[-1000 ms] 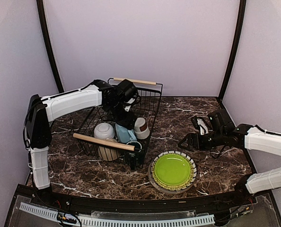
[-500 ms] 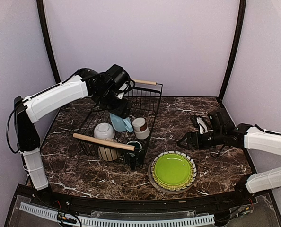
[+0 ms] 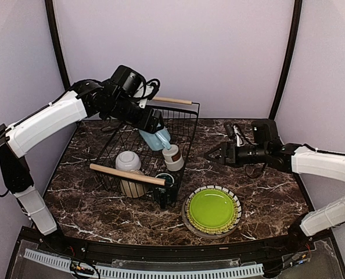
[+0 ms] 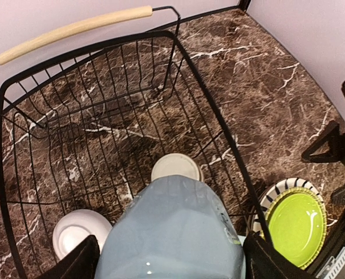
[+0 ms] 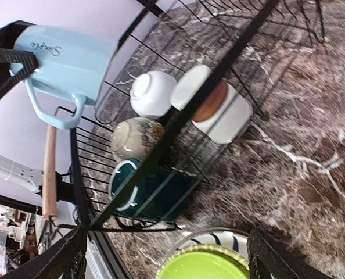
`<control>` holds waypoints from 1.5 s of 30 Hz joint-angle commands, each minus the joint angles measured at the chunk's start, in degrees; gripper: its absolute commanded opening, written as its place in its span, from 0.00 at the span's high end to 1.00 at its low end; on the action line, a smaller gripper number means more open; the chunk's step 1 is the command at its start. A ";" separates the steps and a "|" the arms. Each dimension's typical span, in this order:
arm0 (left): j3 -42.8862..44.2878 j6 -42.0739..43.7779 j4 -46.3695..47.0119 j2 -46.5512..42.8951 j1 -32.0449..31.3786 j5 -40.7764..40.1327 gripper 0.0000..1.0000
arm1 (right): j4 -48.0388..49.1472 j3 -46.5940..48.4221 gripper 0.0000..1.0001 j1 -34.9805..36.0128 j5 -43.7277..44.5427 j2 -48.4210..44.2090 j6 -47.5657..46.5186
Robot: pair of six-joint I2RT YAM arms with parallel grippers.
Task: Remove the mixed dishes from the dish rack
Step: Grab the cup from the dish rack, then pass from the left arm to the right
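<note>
Dark marbled bench (image 3: 259,197), lilac walls on three sides. Entries for you, operator:

1. Light blue mug (image 3: 155,139): changed. A second ago it lay low in the dish rack (image 3: 187,123). Now it hangs over the rack's far half, above the rim, gripped across its body by the left pincer (image 3: 151,128). Judgement: one more item is out of the rack but not yet set down, so you need a landing spot on the bench.
2. Right pincer (image 3: 216,153): fingers wide apart, empty. It has moved a little up and toward the rack's right side from just behind the plates.
3. Left in the rack: brown-white cup (image 3: 173,157), white bowl (image 3: 128,160), cream bowl (image 3: 132,187), dark green mug (image 3: 165,179).
4. Already out: lime-green plates (image 3: 212,210) stacked on the striped plate (image 3: 238,204), by the near edge, centre.

Obstructions: the far wooden handle (image 3: 172,100) and the right wire wall border the mug's way out. The right pincer stands in the same lane toward the bench's right side.
</note>
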 commanded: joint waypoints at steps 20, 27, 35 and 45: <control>-16.52 -9.17 37.03 -11.15 0.02 18.38 0.99 | 55.07 5.66 0.14 2.11 -17.36 17.65 40.48; -17.02 -10.98 38.92 -10.02 -0.04 19.18 0.99 | 71.07 5.60 0.21 3.12 -17.73 24.08 50.74; -18.26 -13.47 41.25 -8.03 -0.05 20.31 0.99 | 88.01 12.00 0.50 4.41 -14.52 33.73 65.91; -20.93 -12.40 39.45 -7.84 0.17 16.57 0.99 | 94.71 16.85 1.00 4.70 -12.01 38.27 71.47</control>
